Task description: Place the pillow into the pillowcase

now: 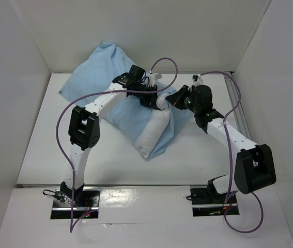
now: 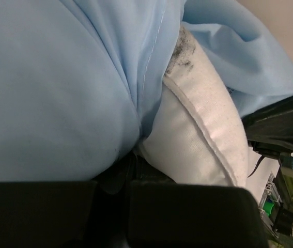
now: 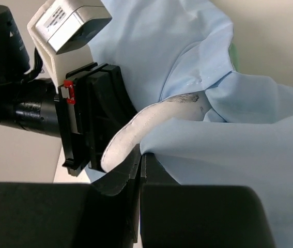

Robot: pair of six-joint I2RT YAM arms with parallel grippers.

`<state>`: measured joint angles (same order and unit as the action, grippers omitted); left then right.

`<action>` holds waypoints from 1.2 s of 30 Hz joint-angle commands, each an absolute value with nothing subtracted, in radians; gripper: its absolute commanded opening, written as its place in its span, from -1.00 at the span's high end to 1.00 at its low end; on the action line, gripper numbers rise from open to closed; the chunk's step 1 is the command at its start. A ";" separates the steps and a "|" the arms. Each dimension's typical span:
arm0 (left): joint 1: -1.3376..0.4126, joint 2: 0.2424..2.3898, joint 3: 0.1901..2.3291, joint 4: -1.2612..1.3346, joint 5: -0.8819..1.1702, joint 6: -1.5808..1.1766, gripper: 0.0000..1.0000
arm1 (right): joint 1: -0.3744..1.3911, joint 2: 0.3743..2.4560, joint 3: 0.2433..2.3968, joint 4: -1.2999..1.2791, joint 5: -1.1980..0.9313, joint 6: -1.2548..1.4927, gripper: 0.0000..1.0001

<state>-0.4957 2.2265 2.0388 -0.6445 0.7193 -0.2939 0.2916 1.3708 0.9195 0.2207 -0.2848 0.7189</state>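
The white pillow (image 1: pixel 154 129) lies mid-table, mostly inside the light-blue pillowcase (image 1: pixel 99 72); a white strip of it shows at the near right end. My left gripper (image 1: pixel 149 97) is at the case's opening. In the left wrist view it (image 2: pixel 130 160) is shut where the blue pillowcase (image 2: pixel 58 93) meets the white pillow (image 2: pixel 198 129). My right gripper (image 1: pixel 177 101) is just to the right. In the right wrist view it (image 3: pixel 140 155) is shut on the pillowcase's edge (image 3: pixel 229 150), next to the pillow's corner (image 3: pixel 130 134).
White walls enclose the table on the left, back and right. A metal rail (image 1: pixel 237 108) runs along the right wall. Purple cables (image 1: pixel 63 119) loop above both arms. The left arm's wrist (image 3: pixel 92 113) is close in front of the right gripper.
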 commanded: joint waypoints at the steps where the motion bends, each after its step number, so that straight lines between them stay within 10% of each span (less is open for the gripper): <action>1: -0.515 2.378 1.976 -0.776 0.568 -0.262 1.00 | 0.324 1.230 1.133 0.670 -0.453 0.762 1.00; 23: -0.515 2.274 1.911 -0.753 0.564 -0.265 1.00 | 0.368 1.249 1.191 0.439 -0.545 0.686 1.00; 36: -0.515 1.924 1.842 -0.831 0.695 -0.236 -0.37 | 0.132 1.115 1.144 0.080 -0.554 0.545 1.00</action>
